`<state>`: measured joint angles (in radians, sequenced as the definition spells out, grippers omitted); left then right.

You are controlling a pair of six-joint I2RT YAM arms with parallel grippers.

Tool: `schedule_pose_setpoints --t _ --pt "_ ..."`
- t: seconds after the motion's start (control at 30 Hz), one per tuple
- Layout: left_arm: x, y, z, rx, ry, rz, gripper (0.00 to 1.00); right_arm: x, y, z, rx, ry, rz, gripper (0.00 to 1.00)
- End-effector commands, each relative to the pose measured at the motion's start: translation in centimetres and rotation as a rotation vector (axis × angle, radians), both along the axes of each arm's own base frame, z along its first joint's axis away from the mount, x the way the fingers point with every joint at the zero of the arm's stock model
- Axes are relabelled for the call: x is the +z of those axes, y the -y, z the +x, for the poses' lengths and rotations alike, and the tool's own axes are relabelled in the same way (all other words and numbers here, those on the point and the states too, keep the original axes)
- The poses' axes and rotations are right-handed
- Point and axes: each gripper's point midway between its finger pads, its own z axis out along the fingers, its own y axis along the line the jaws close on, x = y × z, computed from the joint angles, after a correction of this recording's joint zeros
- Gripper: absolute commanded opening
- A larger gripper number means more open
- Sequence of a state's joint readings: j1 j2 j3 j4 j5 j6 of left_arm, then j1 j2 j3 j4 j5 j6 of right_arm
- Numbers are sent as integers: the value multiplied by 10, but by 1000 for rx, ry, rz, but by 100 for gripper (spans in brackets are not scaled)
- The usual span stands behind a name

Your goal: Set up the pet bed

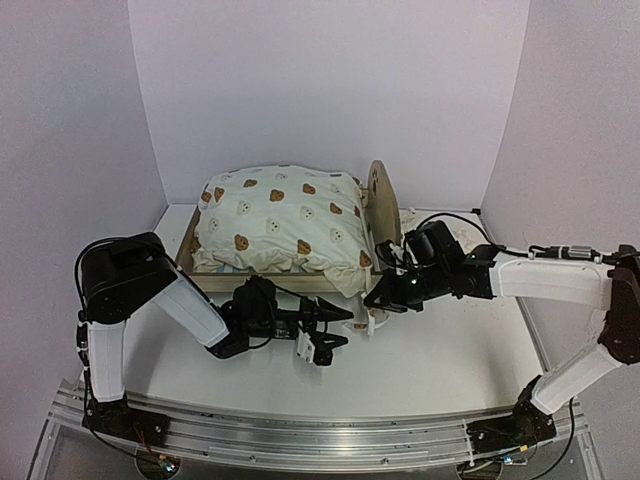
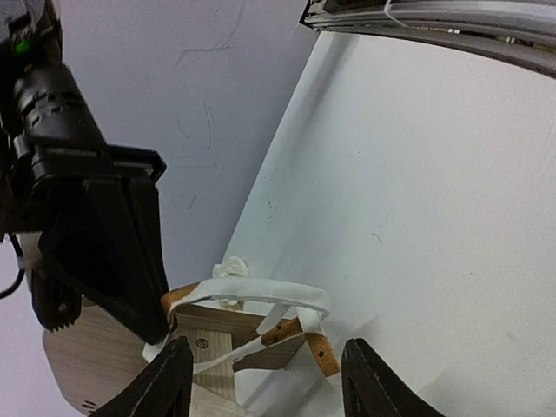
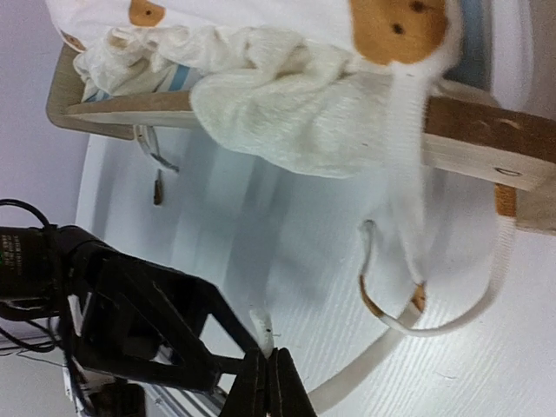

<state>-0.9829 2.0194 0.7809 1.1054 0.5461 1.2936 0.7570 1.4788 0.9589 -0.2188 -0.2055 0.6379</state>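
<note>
White table (image 1: 450,370) before pet bed (image 1: 280,215)

— What does the overhead view lose?
— The duvet (image 1: 280,215) buries most of the bed frame (image 1: 378,195). Its left end board shows only its edge, and only slivers of the striped base (image 3: 178,80) show. Something cream (image 1: 458,230) sits half hidden behind the right arm (image 1: 550,278), possibly the pillow.
— And the wrist cameras?
— The lower edge crops the left hand (image 2: 268,347) at its fingers (image 2: 165,387), and the frame runs out at the bottom-left corner. The right hand (image 3: 268,369) is cropped the same way. The tie string (image 3: 452,323) passes out of view beside its pressed-together tips, so I can't tell whether it is pinched.
</note>
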Motion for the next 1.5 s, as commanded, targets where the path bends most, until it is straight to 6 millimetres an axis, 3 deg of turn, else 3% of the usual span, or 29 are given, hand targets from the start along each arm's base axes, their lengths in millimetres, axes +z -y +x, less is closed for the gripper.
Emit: schedule_pose_setpoints --t 0.0,0.07,0.17,0.3,0.47,0.63,0.8,1.0,1.07,1.13,1.27,1.47 --pt "40 23 38 197 -620 8 52 -11 33 2 -55 77 -124 0" --pt "43 33 50 263 -852 11 43 -16 38 2 -59 94 -150 0" --pt "37 38 62 367 -1132 -17 38 -20 43 5 -64 117 -178 0" --pt "4 32 91 644 -1480 -77 38 -19 45 15 -83 170 -191 0" --pt "-12 35 100 754 -1705 -130 43 -19 42 18 -82 204 -173 0" --pt "-26 50 106 765 -1791 -143 45 -21 42 18 -72 226 -161 0" --pt "-21 58 116 746 -1782 -191 39 -21 40 20 -52 247 -159 0" --pt "-28 52 129 804 -1767 -247 15 -29 39 26 -19 231 -158 0" --pt "-26 51 132 797 -1755 -270 14 -31 38 28 -5 228 -158 0" --pt "-23 52 130 774 -1757 -272 14 -33 37 28 4 223 -157 0" --pt "-23 53 128 746 -1762 -280 0 -37 35 27 17 212 -157 0" --pt "-6 50 111 636 -1722 -209 0 -41 36 40 61 285 -227 0"
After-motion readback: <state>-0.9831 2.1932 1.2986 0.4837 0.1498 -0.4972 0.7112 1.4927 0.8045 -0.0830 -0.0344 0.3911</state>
